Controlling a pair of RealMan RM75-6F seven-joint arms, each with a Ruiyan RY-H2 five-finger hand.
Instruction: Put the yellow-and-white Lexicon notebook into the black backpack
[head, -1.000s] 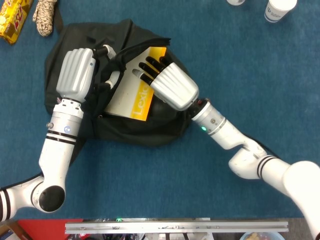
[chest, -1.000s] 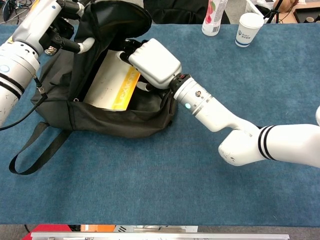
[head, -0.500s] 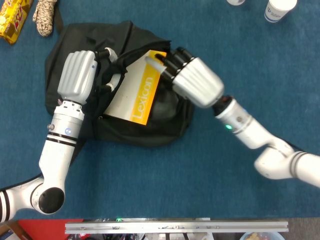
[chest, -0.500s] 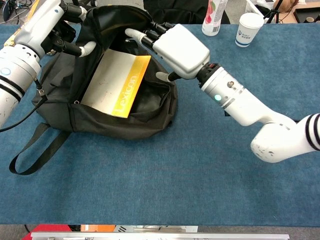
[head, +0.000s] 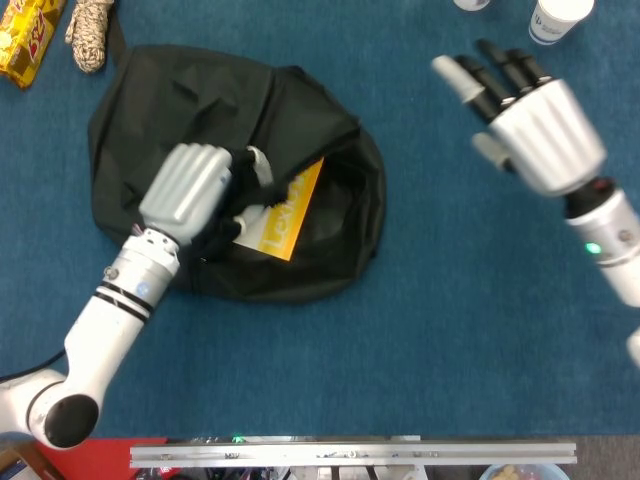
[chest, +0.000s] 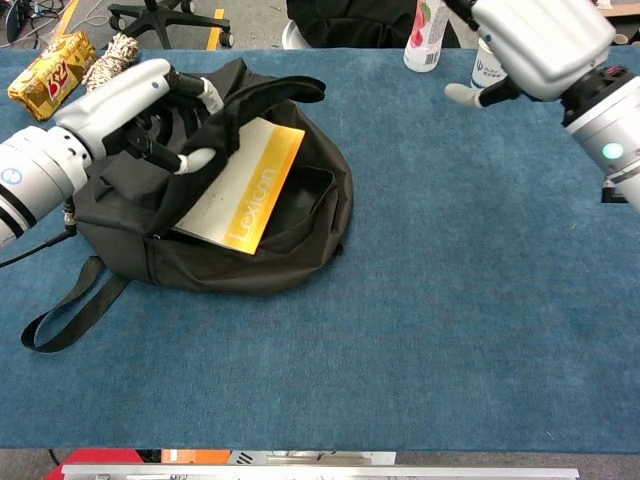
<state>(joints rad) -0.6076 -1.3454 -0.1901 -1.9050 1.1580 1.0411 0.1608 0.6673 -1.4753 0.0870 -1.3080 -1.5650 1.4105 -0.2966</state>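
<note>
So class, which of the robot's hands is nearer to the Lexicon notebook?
Left. The left hand grips the backpack flap right beside the notebook; the right hand hangs open, well off to the other side near the paper cup.

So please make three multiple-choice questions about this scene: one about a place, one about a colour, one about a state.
1. Where is the notebook?
A. Partly inside the open backpack
B. Flat on the table beside the cup
C. In the right robot hand

2. What colour is the table cover?
A. Red
B. Blue
C. Grey

3. How is the right robot hand?
A. Closed around the notebook
B. Pressing on the backpack
C. Open in the air, holding nothing

Key: 1 A, the notebook lies in the bag's opening with its yellow edge showing. 2 B, the cloth is blue in both views. 3 C, its fingers are spread, apart from the backpack, while the left robot hand rests at the bag's opening.
</note>
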